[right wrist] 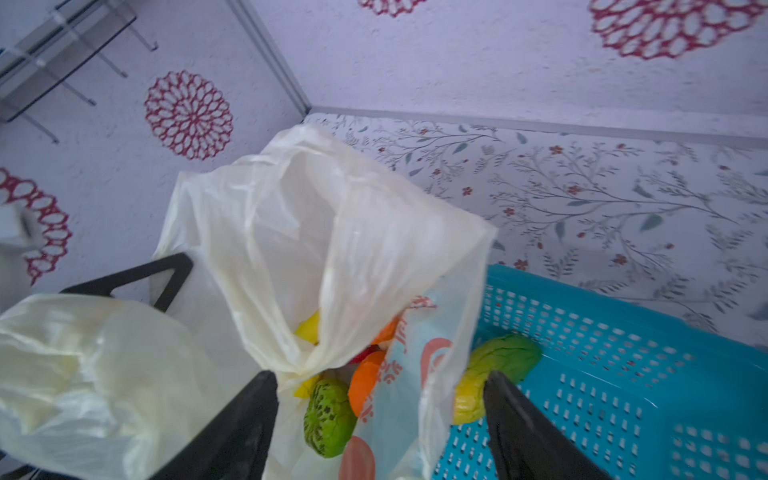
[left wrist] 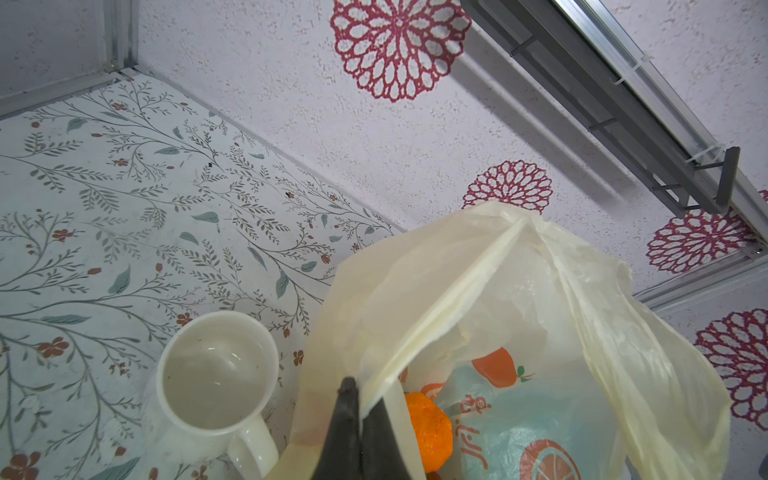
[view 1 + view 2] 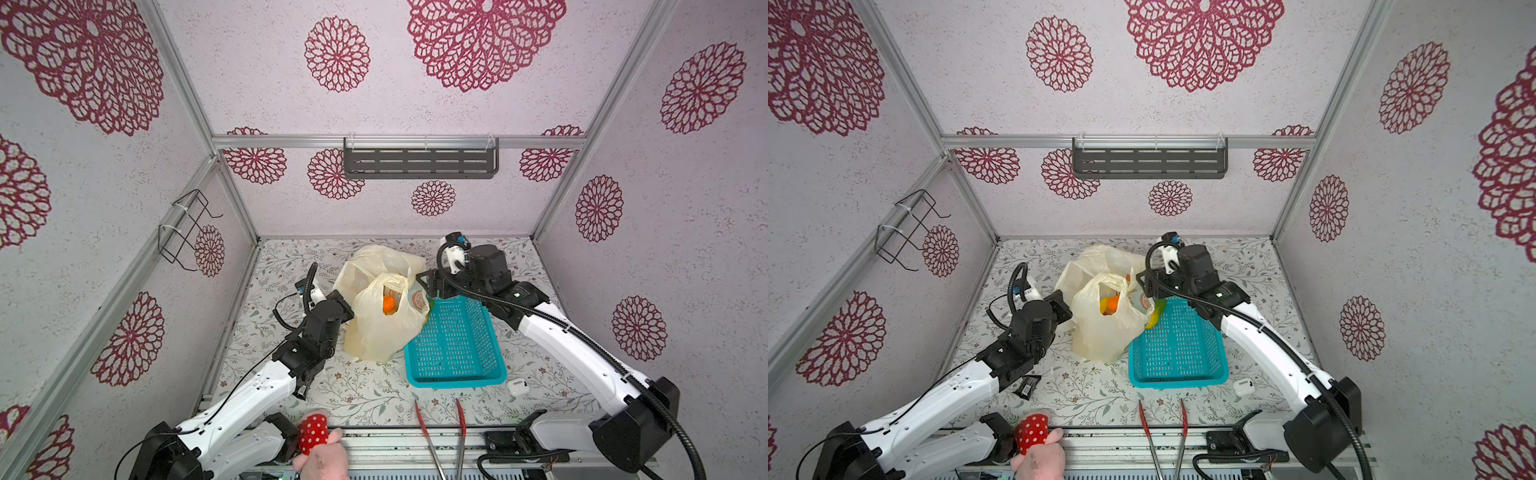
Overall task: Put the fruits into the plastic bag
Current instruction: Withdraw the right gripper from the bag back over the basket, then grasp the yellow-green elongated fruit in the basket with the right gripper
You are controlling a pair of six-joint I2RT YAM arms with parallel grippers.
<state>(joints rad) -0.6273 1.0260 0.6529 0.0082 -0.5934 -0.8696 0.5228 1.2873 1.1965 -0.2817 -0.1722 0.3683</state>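
In the middle of the table: I see the plastic bag (image 3: 380,332) standing with its mouth up, against the far left corner of the teal basket (image 3: 457,376).
Left gripper: the left gripper (image 2: 359,395) has its jaws pressed together on the rim of the bag, on the bag's left side in both top views, and holds this edge up.
Right gripper: the right gripper (image 1: 380,382) is over the bag's right side with its jaws spread wide. A fold of the bag lies against one finger (image 1: 249,415), but I do not see it pinched.
Fruits in the bag: an orange (image 2: 428,428) shows through the mouth. In the right wrist view I see also a green bumpy ball (image 1: 328,419) and a yellow piece (image 1: 309,330), whose kind I cannot tell.
Fruit outside: one yellow-green fruit (image 1: 494,370) lies in the basket's corner, just beside the bag.
Mug: a white mug (image 2: 216,365) is on the table just beside the bag.
Near edge: red-handled tongs (image 3: 420,417) and a small white case (image 3: 517,385) lie well apart from the bag.
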